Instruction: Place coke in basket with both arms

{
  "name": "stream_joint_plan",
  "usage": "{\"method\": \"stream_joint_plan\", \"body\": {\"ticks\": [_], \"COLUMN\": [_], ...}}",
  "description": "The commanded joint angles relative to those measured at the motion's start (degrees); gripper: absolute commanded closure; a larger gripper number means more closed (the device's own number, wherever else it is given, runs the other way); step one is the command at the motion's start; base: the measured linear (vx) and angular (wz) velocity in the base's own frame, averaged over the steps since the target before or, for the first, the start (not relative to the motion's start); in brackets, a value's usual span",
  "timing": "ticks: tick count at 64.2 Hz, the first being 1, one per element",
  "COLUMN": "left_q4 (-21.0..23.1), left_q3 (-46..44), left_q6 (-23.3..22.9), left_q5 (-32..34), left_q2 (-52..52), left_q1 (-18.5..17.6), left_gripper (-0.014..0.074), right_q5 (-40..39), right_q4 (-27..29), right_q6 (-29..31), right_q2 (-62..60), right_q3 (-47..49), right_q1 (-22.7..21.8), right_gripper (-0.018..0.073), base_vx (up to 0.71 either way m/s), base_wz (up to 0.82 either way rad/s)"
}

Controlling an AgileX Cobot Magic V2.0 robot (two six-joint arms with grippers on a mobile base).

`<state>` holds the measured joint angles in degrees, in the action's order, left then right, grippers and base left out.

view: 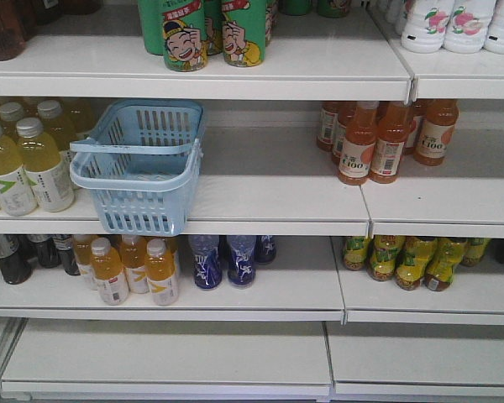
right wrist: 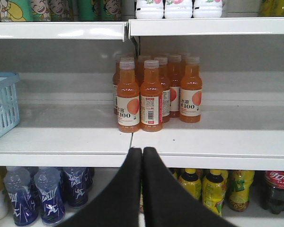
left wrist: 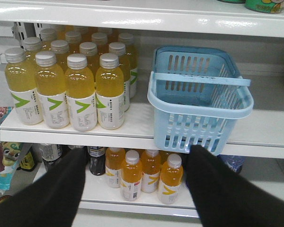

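Note:
The light blue basket [view: 143, 210] stands empty on the middle shelf, left of centre, its handle lying across the rim. It shows in the left wrist view [left wrist: 194, 127] and at the left edge of the right wrist view [right wrist: 2, 109]. My left gripper [left wrist: 138, 153] is open and empty, in front of the shelf, below and left of the basket. My right gripper [right wrist: 142, 150] is shut and empty, in front of the middle shelf's edge. The slim red coke is out of view. Neither arm shows in the front view.
Yellow drink bottles [left wrist: 68, 90] stand left of the basket. Orange bottles [right wrist: 151, 94] stand on the middle shelf to the right. Below are orange bottles [left wrist: 146, 172], blue bottles [right wrist: 47, 194], yellow-green bottles [right wrist: 213, 189] and a dark cola bottle [right wrist: 277, 189].

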<state>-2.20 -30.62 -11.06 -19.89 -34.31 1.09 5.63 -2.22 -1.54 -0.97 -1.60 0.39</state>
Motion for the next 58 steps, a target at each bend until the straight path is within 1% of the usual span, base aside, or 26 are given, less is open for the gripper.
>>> {"method": "stream_joint_plan", "body": {"ticks": [1,8,10,14,15,18,19,21,22,29,32,34,36,41,49,58], "left_q4": [2.57,6.4,8.3,13.62,15.71,20.11,22.44,25.7,28.25,43.24,48.59,51.18,54.18,59.71,64.59,71.95], "left_q3": [-1.92,-1.85,-1.85,-1.85,-1.85,-1.85,-1.85,-1.85,-1.91,-1.91,-1.91,-1.91,-1.91,-2.02,-4.27,-8.56], "left_q6": [-0.63,-0.93,-1.33,-3.96,-4.78,-6.33,-7.1,-7.9,-8.43,-8.37,-8.32,-8.32,-8.01,-6.52,0.15,4.09], "left_q5": [3.99,4.84,5.28,6.68,7.25,8.37,8.74,9.5,9.92,10.94,10.74,10.5,10.35,10.2,9.56,7.18], "left_q2": [-0.25,-0.25,-0.25,-0.25,-0.25,-0.91,-1.22,-1.82,-2.37,-5.87,-7.68,-8.91,-10.46,-14.21,-20.11,-27.01], "left_q1": [-0.03,-0.03,-0.03,-0.03,-0.03,-0.03,-0.03,-0.03,-0.03,-0.03,-0.03,-0.03,-0.03,-0.03,-0.03,-0.03], "left_gripper": [0.0059,0.0058,0.0058,0.0058,0.0058,0.0058,0.0058,0.0058,0.0058,0.0058,0.0058,0.0058,0.0058,0.0058,0.0058,0.0058], "right_q5": [-4.44,-4.44,-4.44,-4.44,-4.44,-4.44,-4.44,-4.44,-4.44,-4.44,-4.44,-4.44,-4.44,-4.44,-4.44,-4.44], "right_q4": [-0.2,-0.2,-0.2,-0.2,-0.2,-0.2,-0.2,-0.2,-0.2,-0.2,-0.2,-0.2,-0.2,-0.2,-0.2,-0.2], "right_q6": [0.29,0.29,0.29,0.29,0.29,0.29,0.29,0.29,0.29,0.29,0.29,0.29,0.29,0.29,0.29,0.29], "right_q2": [-0.34,-0.34,-0.34,-0.34,-0.34,-0.34,-0.34,-0.34,-0.34,-0.34,-0.34,-0.34,-0.34,-0.34,-0.34,-0.34], "right_q3": [-0.43,-0.43,-0.43,-0.43,-0.43,-0.43,-0.43,-0.43,-0.43,-0.43,-0.43,-0.43,-0.43,-0.43,-0.43,-0.43], "right_q1": [-0.3,-0.3,-0.3,-0.3,-0.3,-0.3,-0.3,-0.3,-0.3,-0.3,-0.3,-0.3,-0.3,-0.3,-0.3,-0.3], "right_gripper": [0.0569,0.0569,0.0569,0.0569,0.0569,0.0569,0.0569,0.0569,0.0569,0.0569,0.0569,0.0569,0.0569,0.0569,0.0569,0.0569], "base_vx": [0.0,0.0,0.0,0.0,0.0,0.0,0.0,0.0,0.0,0.0,0.0,0.0,0.0,0.0,0.0,0.0], "base_wz": [0.0,0.0,0.0,0.0,0.0,0.0,0.0,0.0,0.0,0.0,0.0,0.0,0.0,0.0,0.0,0.0]}}
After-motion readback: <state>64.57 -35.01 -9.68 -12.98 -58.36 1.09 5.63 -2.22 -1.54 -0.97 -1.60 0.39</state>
